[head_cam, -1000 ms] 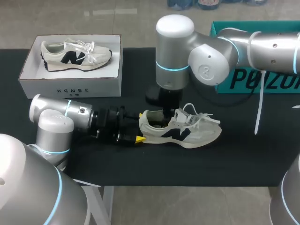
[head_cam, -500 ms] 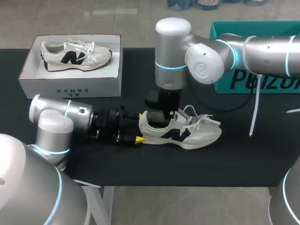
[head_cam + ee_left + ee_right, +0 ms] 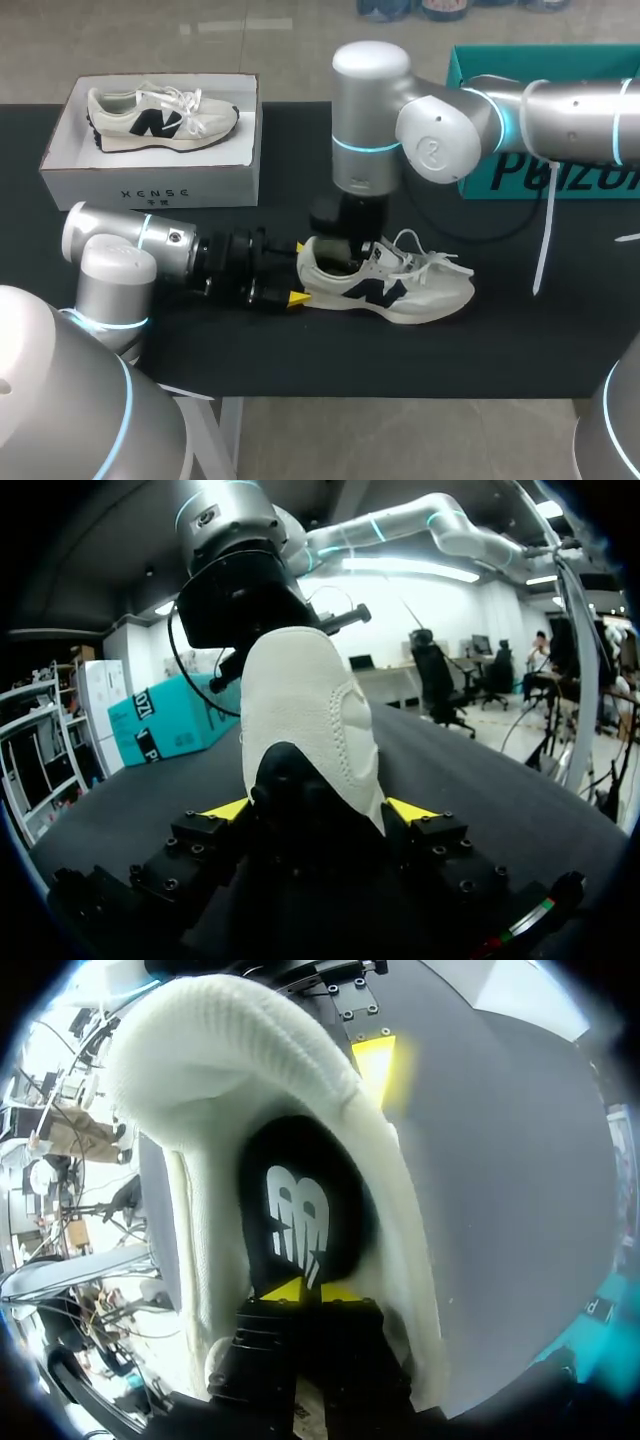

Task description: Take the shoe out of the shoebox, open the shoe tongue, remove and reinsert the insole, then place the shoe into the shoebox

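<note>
On black table, left hand clamps shoe; inside, right hand sits narrow on insole.

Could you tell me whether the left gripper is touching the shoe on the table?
Touching. In the left wrist view the left gripper has the shoe heel between its yellow tips, both pressed against it.

Dark lettering on shoebox front

Head view looks down from behind; both wrist views crowd the shoe.
</note>
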### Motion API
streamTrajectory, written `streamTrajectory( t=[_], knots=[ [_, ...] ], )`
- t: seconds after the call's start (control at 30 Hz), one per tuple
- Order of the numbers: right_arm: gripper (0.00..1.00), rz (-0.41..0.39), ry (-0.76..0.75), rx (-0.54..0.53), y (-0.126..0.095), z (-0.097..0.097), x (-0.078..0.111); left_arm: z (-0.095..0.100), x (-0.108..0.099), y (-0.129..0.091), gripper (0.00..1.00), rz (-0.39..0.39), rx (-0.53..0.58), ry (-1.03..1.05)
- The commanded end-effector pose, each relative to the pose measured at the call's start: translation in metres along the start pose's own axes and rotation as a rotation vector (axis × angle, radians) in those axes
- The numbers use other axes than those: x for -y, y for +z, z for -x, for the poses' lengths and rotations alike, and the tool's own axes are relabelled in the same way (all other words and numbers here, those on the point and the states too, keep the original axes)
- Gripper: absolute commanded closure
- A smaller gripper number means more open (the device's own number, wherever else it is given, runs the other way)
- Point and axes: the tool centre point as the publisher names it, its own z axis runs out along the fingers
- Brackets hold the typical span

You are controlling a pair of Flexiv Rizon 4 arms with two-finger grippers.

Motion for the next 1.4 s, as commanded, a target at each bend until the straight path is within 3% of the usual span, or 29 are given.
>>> streamTrajectory(
  t=[0.03,0.87,1.4],
  knots=[
    [1.00,0.010,0.001,0.007,0.033,-0.013,0.009,0.002,-0.002,0.002,1.00,0.002,0.004,0.000],
    [1.00,0.015,-0.041,0.026,-0.017,0.000,-0.012,0.002,-0.002,0.002,1.00,0.002,0.004,0.000],
    [1.00,0.038,-0.055,-0.013,-0.041,0.010,-0.013,0.002,-0.002,0.002,1.00,0.002,0.004,0.000]
  ],
)
